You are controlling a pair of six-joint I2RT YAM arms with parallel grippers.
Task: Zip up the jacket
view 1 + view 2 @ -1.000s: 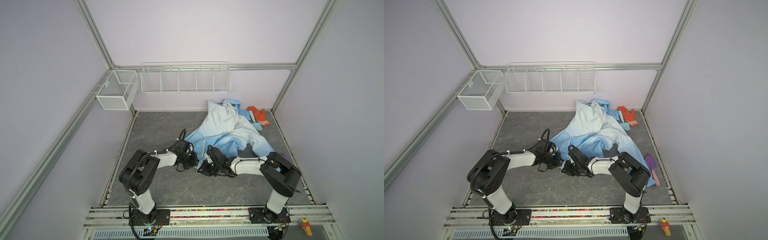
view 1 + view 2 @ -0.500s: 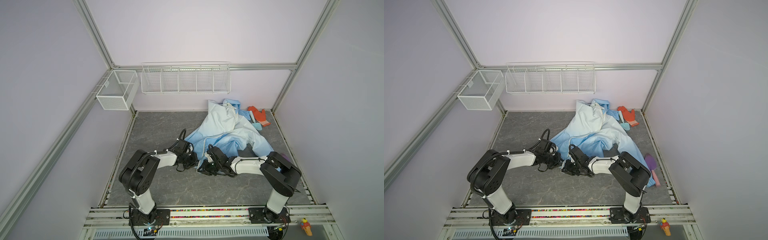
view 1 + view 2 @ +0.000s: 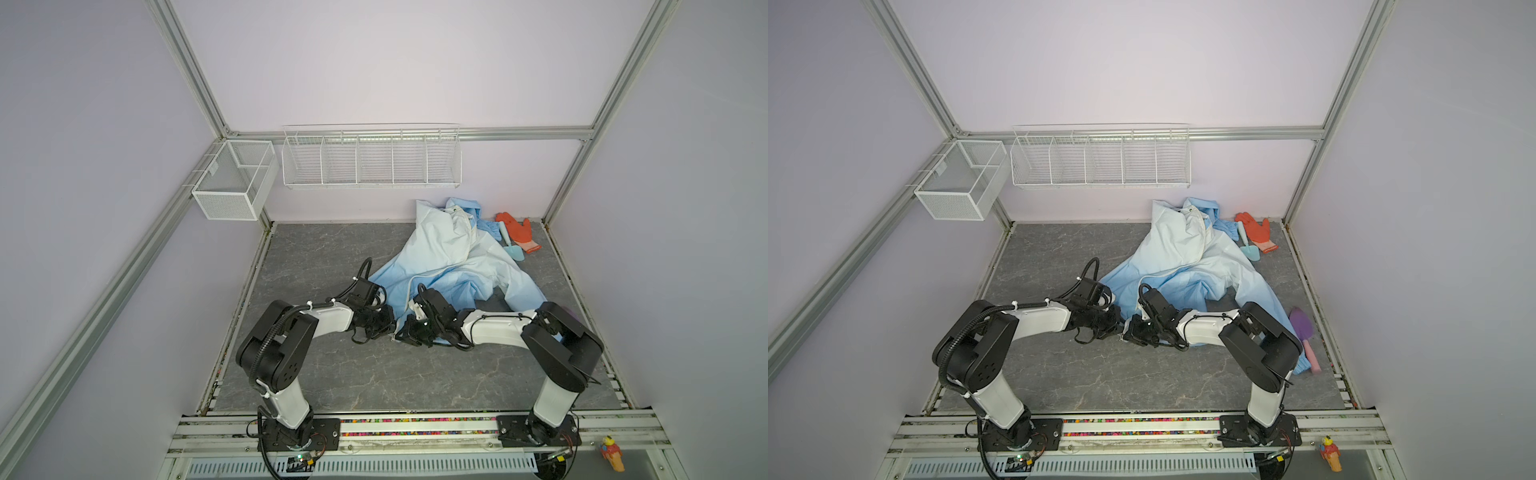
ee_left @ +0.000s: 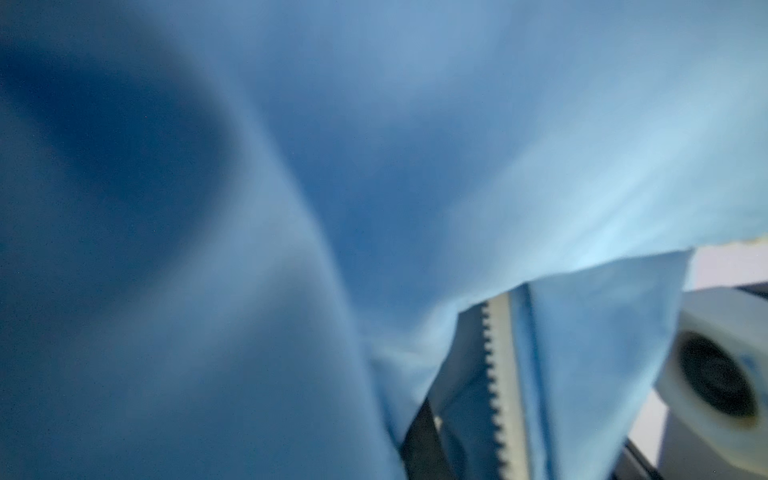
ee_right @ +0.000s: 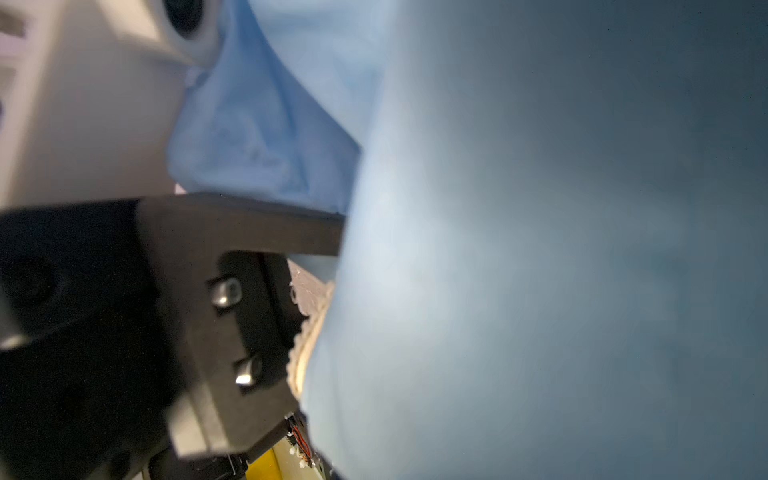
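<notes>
- Jacket (image 3: pixel 449 257), light blue fading to whitish, lies crumpled on the grey table (image 3: pixel 324 374) toward the back right. Its near hem corner reaches forward to the two grippers.
- Left gripper (image 3: pixel 386 328) and right gripper (image 3: pixel 405 333) meet almost tip to tip at that corner, low over the table. The white zipper (image 3: pixel 409 291) runs down the cloth edge to the spot between them.
- Both pairs of jaws are closed. The tips are hidden in every view, so it cannot be told whether cloth is pinched.
- Both top views show the whole garment, with an orange glove (image 3: pixel 517 230) and a teal spatula (image 3: pixel 512 246) just beside its far right edge.
- Only in a top view does a purple scoop (image 3: pixel 1302 328) lie clear, beside the right arm's elbow.
- Left wrist view: blurred blue jacket (image 4: pixel 374 166) cloth fills nearly the whole frame. The zipper (image 4: pixel 496 374) appears as a toothed strip beside a dark finger (image 4: pixel 419 440), with a white lens housing (image 4: pixel 715 382) near it.
- Right wrist view: jacket (image 5: pixel 540 249) cloth covers the larger part. A short run of zipper (image 5: pixel 305 349) teeth lies against a black bracket (image 5: pixel 232 324) with two screw heads.
</notes>
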